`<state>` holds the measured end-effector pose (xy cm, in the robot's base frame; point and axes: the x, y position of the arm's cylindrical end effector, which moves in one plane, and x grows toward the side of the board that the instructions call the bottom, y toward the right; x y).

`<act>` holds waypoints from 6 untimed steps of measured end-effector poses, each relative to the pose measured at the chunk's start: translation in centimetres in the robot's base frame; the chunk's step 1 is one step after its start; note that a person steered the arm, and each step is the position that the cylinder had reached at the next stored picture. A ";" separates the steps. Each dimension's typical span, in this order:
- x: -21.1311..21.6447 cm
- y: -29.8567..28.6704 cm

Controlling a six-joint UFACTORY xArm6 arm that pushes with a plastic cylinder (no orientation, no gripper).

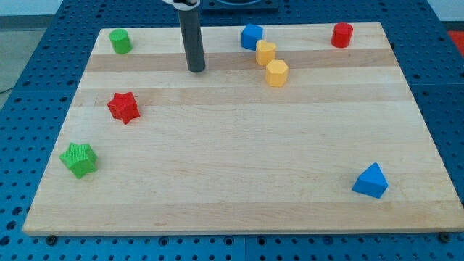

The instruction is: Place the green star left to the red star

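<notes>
Nearest the view's bottom, a blue triangular block (370, 181) sits far to the right of and well below our tip (196, 70). The green star (78, 159) lies near the board's (239, 196) left edge, well to the left of and below our tip. Above it, and a little to its right, the red star (124, 107) rests apart from it, left of and slightly below our tip.

Farther back, two yellow blocks touch or nearly touch: one six-sided (276, 72), level with our tip and to its right, the other (265, 52) just above it, its outline hard to read. A blue block (251, 35), shape unclear, stands just beside that upper yellow one. A red cylinder (341, 34) occupies the far right corner, a green cylinder (120, 41) the far left.

Our rod stands upright, its top cut off by the view's upper edge, so the arm above goes unseen. We carry no gripper; our tip rests on bare wood, touching no block, between the green cylinder and the blue block.
</notes>
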<state>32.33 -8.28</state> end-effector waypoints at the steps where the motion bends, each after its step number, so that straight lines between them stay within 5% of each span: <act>1: 0.6 0.0; 2: 0.9 0.0; 3: 5.8 1.1; 5: 23.8 5.0; 6: 29.5 1.7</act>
<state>61.85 -6.57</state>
